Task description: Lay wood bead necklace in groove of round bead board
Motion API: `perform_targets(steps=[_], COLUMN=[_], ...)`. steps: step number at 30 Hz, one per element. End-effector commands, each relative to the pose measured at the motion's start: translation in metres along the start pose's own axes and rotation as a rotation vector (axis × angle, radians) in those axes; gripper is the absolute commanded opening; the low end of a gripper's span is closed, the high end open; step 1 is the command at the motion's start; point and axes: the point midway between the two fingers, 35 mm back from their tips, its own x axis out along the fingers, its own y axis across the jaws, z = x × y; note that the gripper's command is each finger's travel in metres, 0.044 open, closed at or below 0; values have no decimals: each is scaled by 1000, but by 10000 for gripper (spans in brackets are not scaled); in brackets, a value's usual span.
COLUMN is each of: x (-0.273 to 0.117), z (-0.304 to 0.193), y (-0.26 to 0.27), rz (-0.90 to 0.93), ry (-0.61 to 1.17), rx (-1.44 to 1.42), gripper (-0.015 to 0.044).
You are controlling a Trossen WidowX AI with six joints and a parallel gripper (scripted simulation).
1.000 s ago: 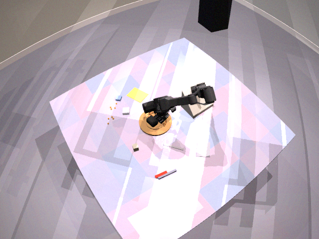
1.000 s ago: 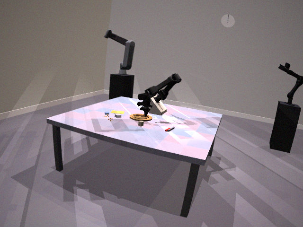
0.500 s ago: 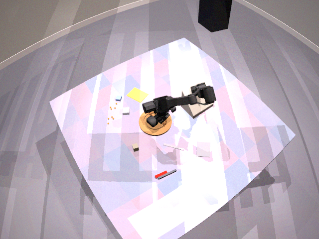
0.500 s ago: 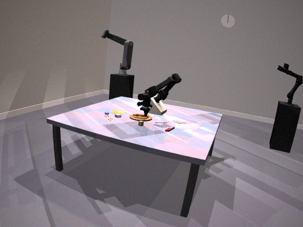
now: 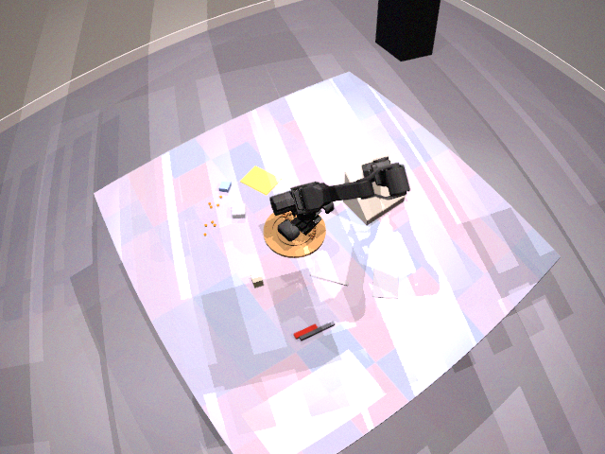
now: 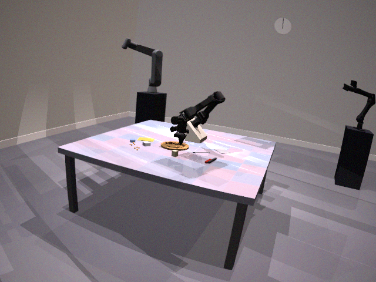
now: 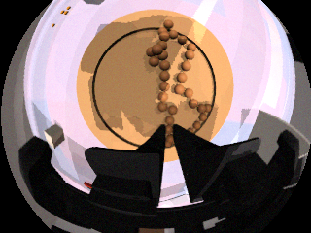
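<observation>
From the top, the arm [image 5: 349,190] reaches over the round bead board [image 5: 272,244] [image 6: 174,148] [image 7: 87,87], its gripper [image 5: 312,230] [image 6: 181,143] [image 7: 169,128] above the board's side; a yellow sheet [image 5: 259,180] [image 6: 145,139] and a blue block [image 5: 225,186] [image 6: 132,140] lie near each other, with a red piece [image 5: 305,331] [image 6: 208,161] well apart. In the exterior view, the fingers point down at the board, and a small beige block [image 6: 174,153] [image 5: 256,281] [image 7: 54,136] sits just beside it. In the wrist view, the wood bead necklace [image 7: 164,76] lies bunched in uneven strands across the board, mostly inside the dark round groove [image 7: 93,87], crossing it at places; the fingertips are nearly together at its near end, and whether they pinch a bead I cannot tell.
</observation>
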Motion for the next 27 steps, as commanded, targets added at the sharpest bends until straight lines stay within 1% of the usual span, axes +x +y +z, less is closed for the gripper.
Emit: perform_targets(steps=[1, 14, 27], x=[0, -6, -6], z=[0, -2, -27], y=[0, 0, 23], rz=[1, -4, -4], ry=[0, 5, 6], rx=[-1, 7, 6], gripper=[0, 0, 0])
